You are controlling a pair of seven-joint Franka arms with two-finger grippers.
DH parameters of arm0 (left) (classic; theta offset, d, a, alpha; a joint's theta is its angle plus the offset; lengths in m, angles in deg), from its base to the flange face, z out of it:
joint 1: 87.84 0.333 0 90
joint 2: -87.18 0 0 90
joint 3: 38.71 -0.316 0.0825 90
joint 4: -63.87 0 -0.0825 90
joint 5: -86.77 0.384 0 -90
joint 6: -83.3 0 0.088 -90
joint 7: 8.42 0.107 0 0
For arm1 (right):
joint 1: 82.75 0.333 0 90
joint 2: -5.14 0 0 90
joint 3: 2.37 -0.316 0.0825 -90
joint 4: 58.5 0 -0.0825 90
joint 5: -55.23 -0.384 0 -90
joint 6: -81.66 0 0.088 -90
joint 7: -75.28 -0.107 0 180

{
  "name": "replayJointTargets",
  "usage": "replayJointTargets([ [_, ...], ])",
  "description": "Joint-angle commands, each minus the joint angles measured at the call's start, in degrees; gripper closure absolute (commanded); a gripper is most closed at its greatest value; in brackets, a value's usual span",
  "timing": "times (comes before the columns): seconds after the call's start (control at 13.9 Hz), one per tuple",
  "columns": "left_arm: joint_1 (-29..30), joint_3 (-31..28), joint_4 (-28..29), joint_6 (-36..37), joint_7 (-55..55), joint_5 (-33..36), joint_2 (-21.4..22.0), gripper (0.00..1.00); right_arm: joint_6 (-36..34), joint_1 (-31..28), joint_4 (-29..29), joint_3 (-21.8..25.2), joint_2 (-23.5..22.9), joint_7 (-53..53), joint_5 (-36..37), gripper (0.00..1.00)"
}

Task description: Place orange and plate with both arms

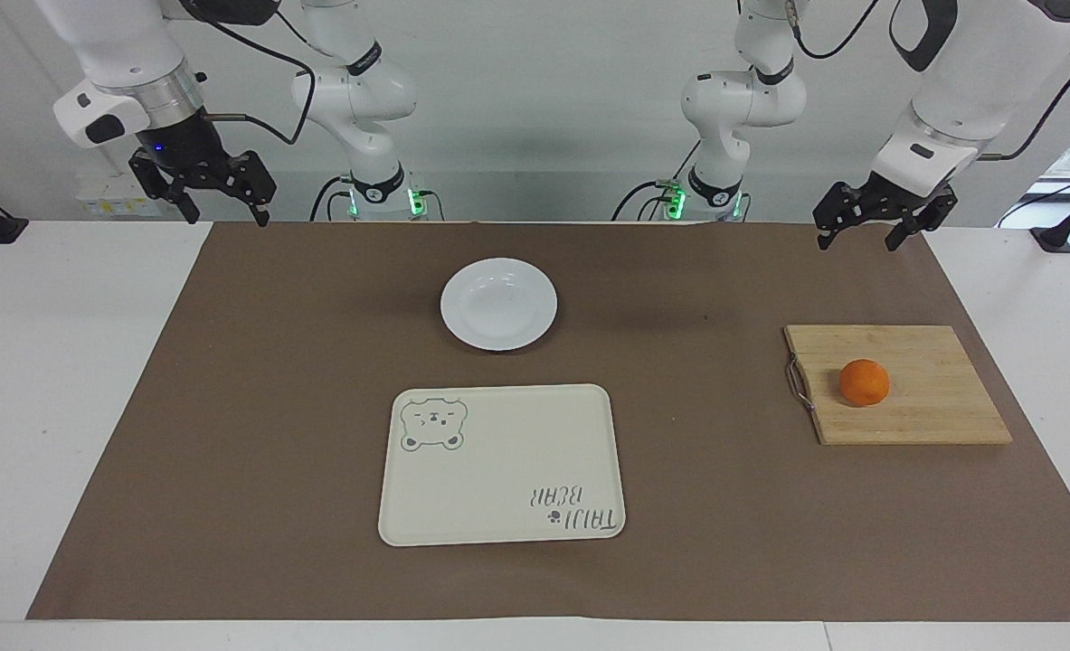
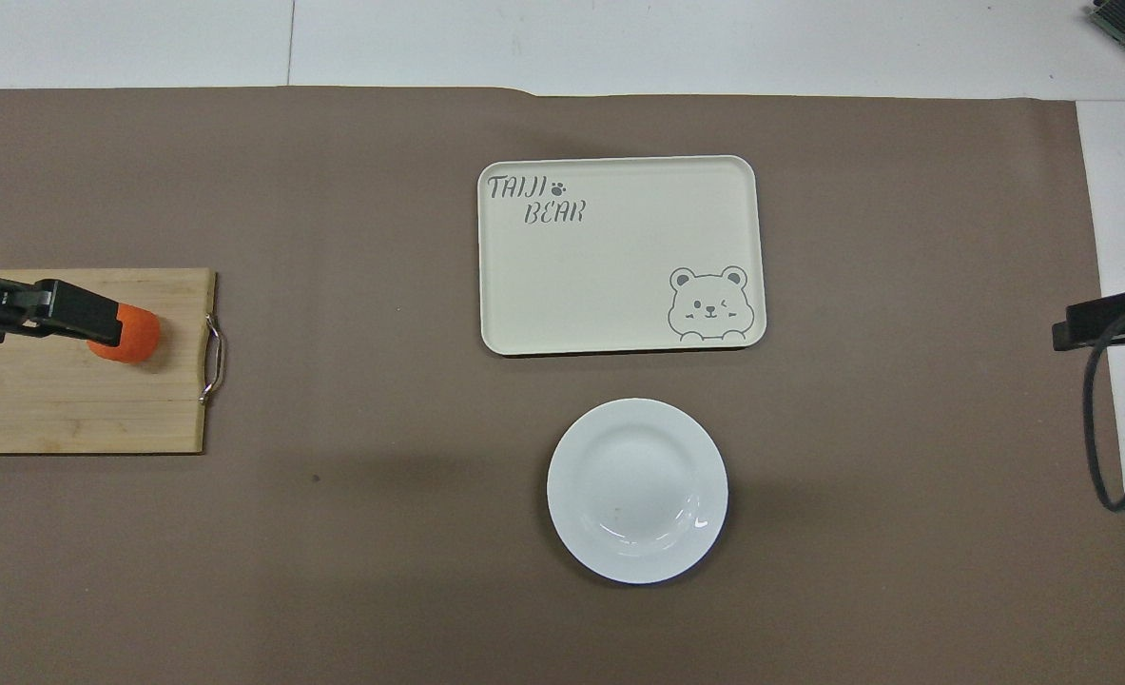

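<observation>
The orange (image 1: 864,382) (image 2: 134,338) lies on a wooden cutting board (image 1: 928,411) at the left arm's end of the table. The white plate (image 1: 498,304) (image 2: 637,490) sits empty on the brown mat, nearer to the robots than the tray. My left gripper (image 1: 856,242) hangs open high in the air, well clear of the orange. From above, one of its fingers (image 2: 77,312) overlaps the orange's edge. My right gripper (image 1: 227,215) waits open and empty above the mat's corner at its own end. Only a tip of it (image 2: 1109,319) shows from above.
A cream rectangular tray (image 1: 501,465) (image 2: 619,255) with a bear drawing lies mid-table, farther from the robots than the plate. The cutting board (image 2: 67,409) has a metal handle on the side toward the tray. The brown mat (image 1: 272,407) covers most of the white table.
</observation>
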Motion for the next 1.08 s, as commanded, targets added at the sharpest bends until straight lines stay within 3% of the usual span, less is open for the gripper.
replayJointTargets([
  [0.0,0.8,0.1,1.9,0.4,1.0,-0.9,1.9,0.00,-0.8,-0.5,0.5,-0.3,0.1,0.9,0.0,0.00],
  [1.01,1.3,0.1,2.2,-0.2,1.1,-0.9,2.0,0.00,-0.9,-0.5,0.5,-0.3,0.1,0.9,0.0,0.00],
])
